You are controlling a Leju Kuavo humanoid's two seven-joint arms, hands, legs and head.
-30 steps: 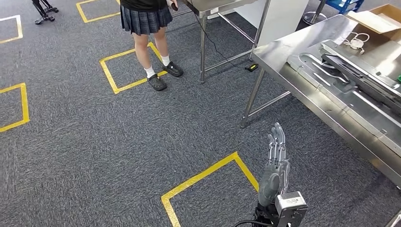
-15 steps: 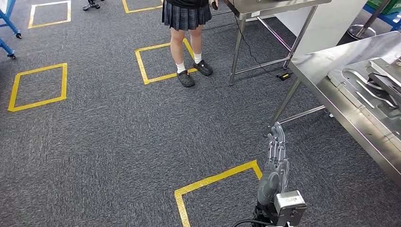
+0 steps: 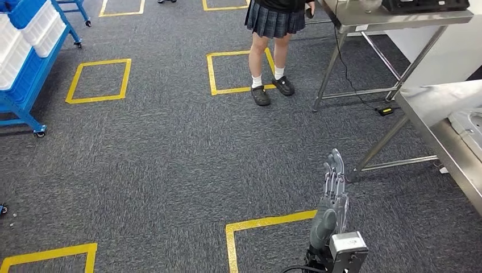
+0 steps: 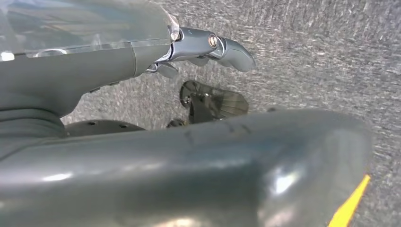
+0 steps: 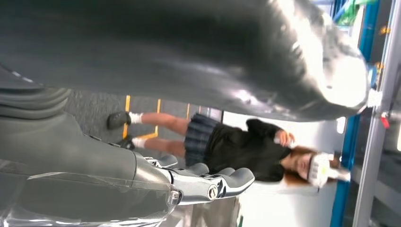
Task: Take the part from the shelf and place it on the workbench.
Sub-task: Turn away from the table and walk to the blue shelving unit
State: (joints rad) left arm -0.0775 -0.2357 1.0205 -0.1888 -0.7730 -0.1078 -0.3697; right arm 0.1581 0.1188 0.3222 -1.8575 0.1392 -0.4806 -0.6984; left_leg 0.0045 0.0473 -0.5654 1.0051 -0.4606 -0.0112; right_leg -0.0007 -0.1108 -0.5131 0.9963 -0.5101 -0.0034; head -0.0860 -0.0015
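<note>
My right hand (image 3: 334, 193) reaches forward low over the carpet with its fingers straight and apart, holding nothing. In the right wrist view the right hand (image 5: 142, 175) is just as bare, a fingertip (image 5: 236, 178) stretched toward the person. My left hand (image 4: 118, 61) hangs over the carpet with a finger (image 4: 222, 45) extended and nothing in it. A blue wheeled shelf (image 3: 23, 85) with white bins (image 3: 40, 25) stands at the far left. The steel workbench (image 3: 449, 142) shows at the right edge, with a grey metal panel (image 3: 469, 125) lying on it.
A person (image 3: 275, 34) in a pleated skirt stands ahead beside a second steel table (image 3: 392, 20); a cable and a box (image 3: 385, 111) lie under it. Yellow tape squares (image 3: 99, 79) mark the grey carpet. Open floor lies between me and the shelf.
The camera has turned left: the whole scene slid right, the blue shelf came into view and the workbench moved to the right edge. My right hand keeps the same pose.
</note>
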